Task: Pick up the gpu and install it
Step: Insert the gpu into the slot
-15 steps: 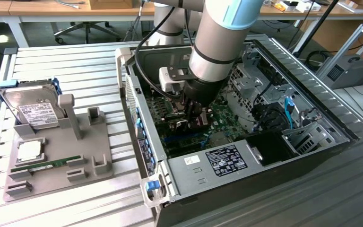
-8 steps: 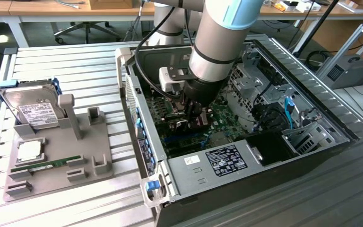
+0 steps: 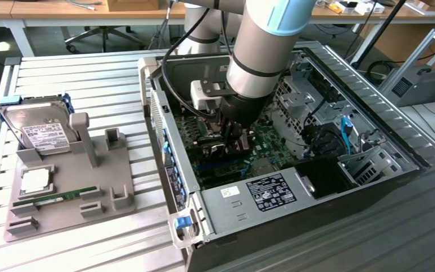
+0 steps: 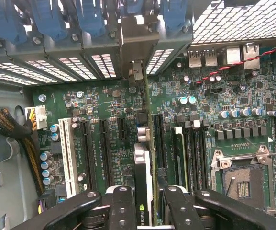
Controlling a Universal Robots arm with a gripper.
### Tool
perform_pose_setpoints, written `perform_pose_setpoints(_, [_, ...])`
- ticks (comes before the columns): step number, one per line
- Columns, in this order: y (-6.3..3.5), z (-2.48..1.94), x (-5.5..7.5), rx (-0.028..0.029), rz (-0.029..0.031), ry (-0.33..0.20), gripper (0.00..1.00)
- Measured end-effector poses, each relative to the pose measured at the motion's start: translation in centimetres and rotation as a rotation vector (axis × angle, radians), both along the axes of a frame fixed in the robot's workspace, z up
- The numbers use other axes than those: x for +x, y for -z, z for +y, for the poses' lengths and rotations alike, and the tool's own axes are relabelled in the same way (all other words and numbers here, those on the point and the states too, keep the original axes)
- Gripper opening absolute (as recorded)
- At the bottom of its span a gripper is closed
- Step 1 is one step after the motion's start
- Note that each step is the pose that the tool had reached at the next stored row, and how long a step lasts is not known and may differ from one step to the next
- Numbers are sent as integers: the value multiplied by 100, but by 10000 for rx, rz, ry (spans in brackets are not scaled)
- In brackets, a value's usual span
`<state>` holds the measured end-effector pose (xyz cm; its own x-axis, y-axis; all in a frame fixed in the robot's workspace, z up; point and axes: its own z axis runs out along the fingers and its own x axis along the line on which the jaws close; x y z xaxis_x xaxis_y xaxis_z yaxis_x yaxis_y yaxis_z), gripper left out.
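Ribbed metal tabletop (image 3: 74,68) fills the exterior view, with workshop benches and office chairs behind it. An open computer case (image 3: 233,209) lies on its side on the table, its motherboard (image 3: 271,144) facing up. A grey robot arm (image 3: 267,51) comes down from above into the middle of the case. Its gripper (image 3: 233,136) is low over the board, closed around a dark flat card, the gpu (image 3: 225,150), which is partly hidden by the fingers. On the exterior view's left, well apart from the case, a grey holder tray (image 3: 74,187) carries a silver hard drive (image 3: 40,127) leaning upright, a square processor chip (image 3: 34,180) and a narrow green memory stick (image 3: 55,198) lying flat.

From the wrist view, the green motherboard (image 4: 209,96) is seen close up. The black fingers (image 4: 122,211) of the gripper (image 4: 149,206) sit at a narrow gap, one on each side of the gpu (image 4: 142,167), clamping it. The card is seen edge-on, standing upright on its long edge and running straight away from the camera, between the black expansion slots. Whether it is pressed fully into a slot cannot be told. A long white slot (image 4: 67,153) lies beside the black ones. Blue latches (image 4: 47,19) line the slotted rear wall of the case. An empty processor socket (image 4: 240,177) sits off to one side, and a braided cable bundle (image 4: 8,124) lies along the opposite case wall.
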<state>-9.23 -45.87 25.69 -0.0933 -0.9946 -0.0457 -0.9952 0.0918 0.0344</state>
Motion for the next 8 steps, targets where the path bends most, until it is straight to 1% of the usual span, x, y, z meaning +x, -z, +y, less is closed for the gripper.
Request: perform_pose_setpoints(8, [0,0,0,0,0,0,27])
